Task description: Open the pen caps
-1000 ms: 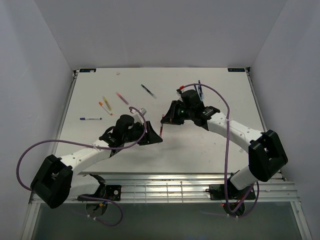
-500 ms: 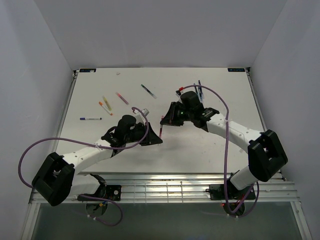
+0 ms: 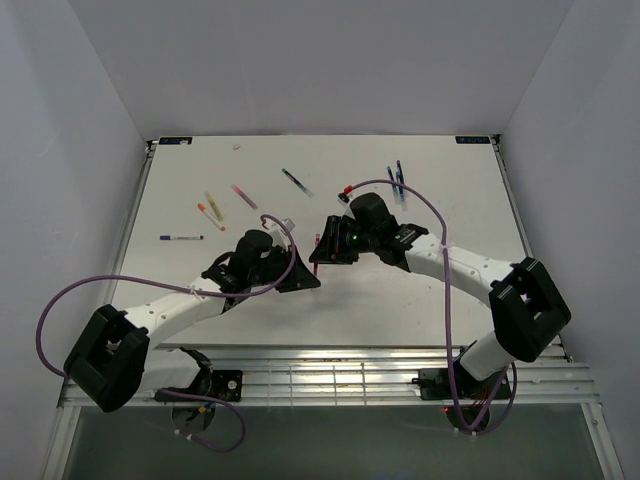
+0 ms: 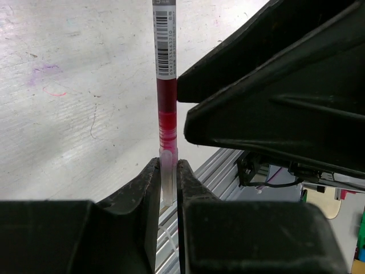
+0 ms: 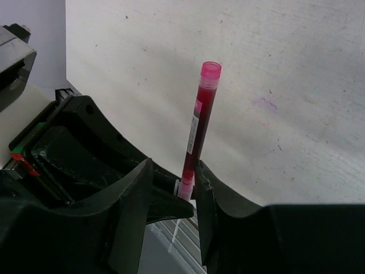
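A red pen (image 4: 164, 108) is roughly level between the two grippers. My left gripper (image 4: 168, 174) is shut on its clear cap end (image 4: 167, 182). My right gripper (image 5: 171, 174) is open around the same lower part of the pen (image 5: 197, 131), whose barrel rests against the right-hand finger (image 5: 219, 200), with a gap on the other side. The pen's pink end (image 5: 211, 69) points away from the jaws. In the top view both grippers meet at the table's middle, left gripper (image 3: 303, 275), right gripper (image 3: 322, 250), with the pen (image 3: 318, 243) between them.
More pens lie at the back of the table: a black one (image 3: 296, 182), a pink one (image 3: 243, 196), a yellow one (image 3: 212, 201), an orange one (image 3: 210, 216), a white one with blue ends (image 3: 181, 238), and blue ones (image 3: 397, 180) behind the right arm. Purple cables loop over both arms.
My left gripper has shut on the pen's cap end. My right gripper has opened from its grip on the pen and shifted left toward the left gripper.
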### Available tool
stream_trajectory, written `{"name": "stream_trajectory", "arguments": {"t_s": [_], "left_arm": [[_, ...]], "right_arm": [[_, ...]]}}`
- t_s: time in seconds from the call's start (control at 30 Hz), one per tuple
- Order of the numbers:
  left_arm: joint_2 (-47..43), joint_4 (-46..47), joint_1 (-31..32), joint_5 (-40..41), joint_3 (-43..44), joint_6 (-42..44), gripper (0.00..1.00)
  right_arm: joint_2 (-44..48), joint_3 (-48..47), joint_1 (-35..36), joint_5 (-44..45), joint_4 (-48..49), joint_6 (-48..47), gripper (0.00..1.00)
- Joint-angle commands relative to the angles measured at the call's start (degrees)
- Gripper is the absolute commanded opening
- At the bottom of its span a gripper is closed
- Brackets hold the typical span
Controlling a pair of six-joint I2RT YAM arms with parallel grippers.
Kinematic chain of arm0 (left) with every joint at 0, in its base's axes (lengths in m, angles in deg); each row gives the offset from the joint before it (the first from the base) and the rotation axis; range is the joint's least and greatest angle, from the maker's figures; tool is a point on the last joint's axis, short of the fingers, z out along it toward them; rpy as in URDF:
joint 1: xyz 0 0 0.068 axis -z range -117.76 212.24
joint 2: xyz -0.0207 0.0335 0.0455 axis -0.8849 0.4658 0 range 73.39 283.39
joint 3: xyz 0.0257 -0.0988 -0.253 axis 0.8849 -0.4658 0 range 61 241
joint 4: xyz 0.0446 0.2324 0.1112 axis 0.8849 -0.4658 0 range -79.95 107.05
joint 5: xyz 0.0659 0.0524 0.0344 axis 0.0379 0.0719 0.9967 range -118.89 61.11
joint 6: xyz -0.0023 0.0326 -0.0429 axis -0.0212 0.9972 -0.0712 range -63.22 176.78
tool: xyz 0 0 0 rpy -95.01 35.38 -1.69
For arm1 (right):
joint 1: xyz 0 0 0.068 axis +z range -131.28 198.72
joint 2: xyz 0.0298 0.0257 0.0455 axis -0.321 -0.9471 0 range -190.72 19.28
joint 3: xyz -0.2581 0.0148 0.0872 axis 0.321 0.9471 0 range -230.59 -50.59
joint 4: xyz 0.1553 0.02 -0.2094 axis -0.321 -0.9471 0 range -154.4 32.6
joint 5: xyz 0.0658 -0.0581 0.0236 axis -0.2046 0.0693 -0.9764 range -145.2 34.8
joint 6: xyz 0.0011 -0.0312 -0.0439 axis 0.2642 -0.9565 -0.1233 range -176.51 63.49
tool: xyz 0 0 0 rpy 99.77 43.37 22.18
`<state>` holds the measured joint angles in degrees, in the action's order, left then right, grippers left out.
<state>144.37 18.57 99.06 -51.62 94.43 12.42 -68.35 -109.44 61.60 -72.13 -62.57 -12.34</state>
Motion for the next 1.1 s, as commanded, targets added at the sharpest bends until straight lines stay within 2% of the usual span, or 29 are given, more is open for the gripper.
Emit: {"name": "stream_trajectory", "arguments": {"t_s": [0.0,0.07,0.33,0.4,0.57,0.63,0.73,0.93,1.03,1.07], "left_arm": [[-1.72,0.06,0.01,0.66,2.6,0.94,0.0],[-2.07,-0.02,0.01,0.75,2.43,0.94,0.0],[-3.22,-0.38,0.01,1.36,1.99,1.03,0.0],[-3.13,0.06,0.01,1.01,1.81,0.77,0.0],[-2.86,0.5,0.01,0.4,1.73,0.5,0.0],[-3.04,0.33,0.01,0.4,1.55,0.68,0.0],[-3.65,-0.2,0.01,0.48,1.46,0.94,0.0],[-4.89,0.94,0.01,-1.44,-1.87,0.42,0.0],[-4.8,2.17,0.01,-3.2,-3.63,-1.25,0.0],[-4.8,2.17,0.01,-3.38,-3.9,-1.43,0.0]], "right_arm": [[-1.04,1.19,0.63,-0.83,2.44,-0.13,0.4],[-1.57,1.28,0.81,-0.83,2.71,-0.13,0.37],[-1.83,1.99,1.25,-0.47,2.88,-0.04,0.35],[-2.36,1.81,1.69,-0.82,3.58,0.13,0.33],[-4.21,0.93,2.74,-1.27,4.47,1.1,0.17],[-4.04,1.8,3.0,-0.22,7.34,2.24,0.08],[-2.37,5.22,3.09,2.15,12.53,4.7,0.08],[-2.54,4.01,3.09,11.72,13.69,5.06,0.08],[-5.68,-2.21,1.44,18.32,12.38,2.43,0.08],[-7.18,-8.24,0.47,19.03,10.98,2.16,0.08]]}}
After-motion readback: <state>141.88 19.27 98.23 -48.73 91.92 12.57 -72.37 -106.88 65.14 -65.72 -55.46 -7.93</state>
